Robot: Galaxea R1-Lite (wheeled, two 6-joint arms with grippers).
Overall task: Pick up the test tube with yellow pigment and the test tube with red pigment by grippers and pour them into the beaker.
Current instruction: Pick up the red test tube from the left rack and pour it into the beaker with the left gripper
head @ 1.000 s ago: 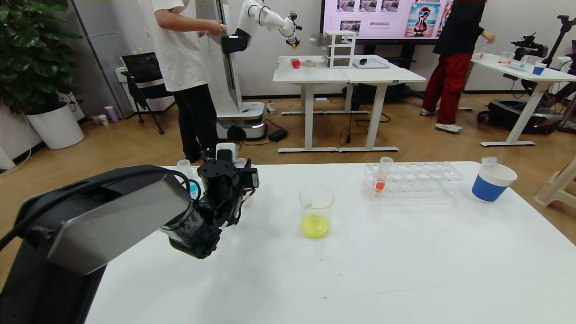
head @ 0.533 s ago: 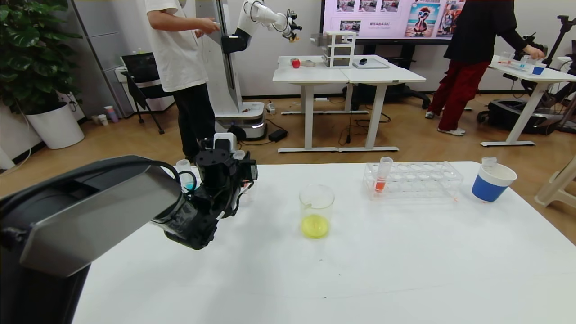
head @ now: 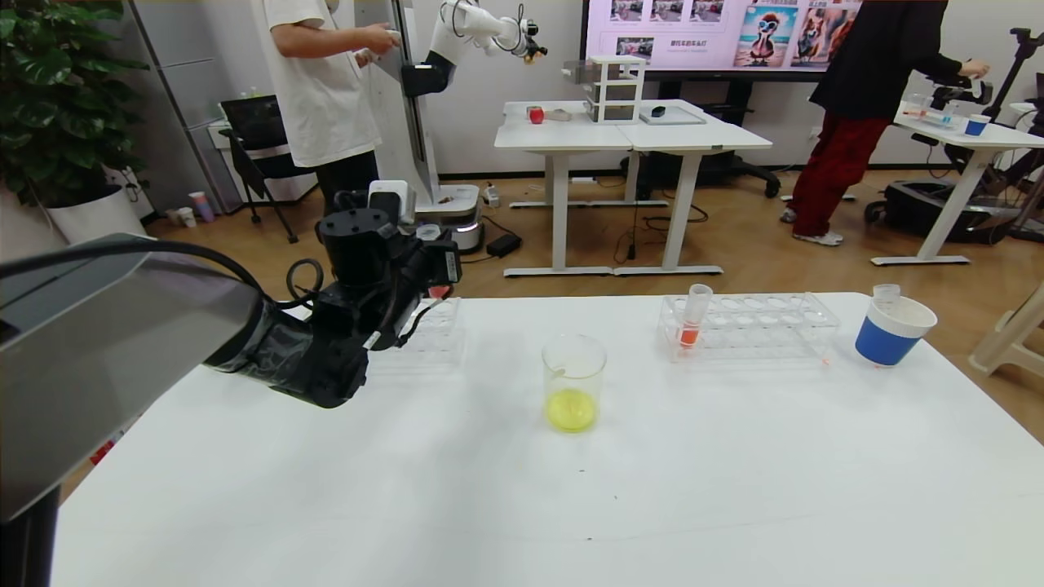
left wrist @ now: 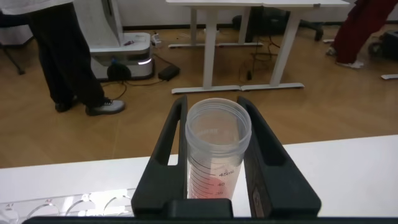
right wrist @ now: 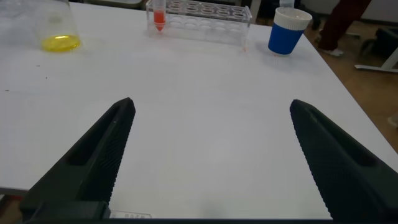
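Note:
My left gripper (head: 431,259) is shut on a test tube with red pigment (head: 439,287) and holds it upright above the clear left rack (head: 428,336) at the table's far left. In the left wrist view the tube (left wrist: 217,146) sits between the two fingers of that gripper (left wrist: 214,106), red liquid low in it. The beaker (head: 573,381) stands mid-table with yellow liquid in its bottom. A second red tube (head: 693,319) stands in the right rack (head: 767,326). No tube with yellow pigment shows. My right gripper (right wrist: 211,106) is open and empty above bare table at the near right.
A blue-and-white paper cup (head: 891,330) with an empty clear tube in it stands at the far right, past the right rack. The right wrist view shows the beaker (right wrist: 55,28), right rack (right wrist: 205,12) and cup (right wrist: 287,30) far ahead. People and other tables are beyond.
My left gripper has risen, lifting the red tube out of the left rack. The blue-liquid tube is now hidden behind the arm.

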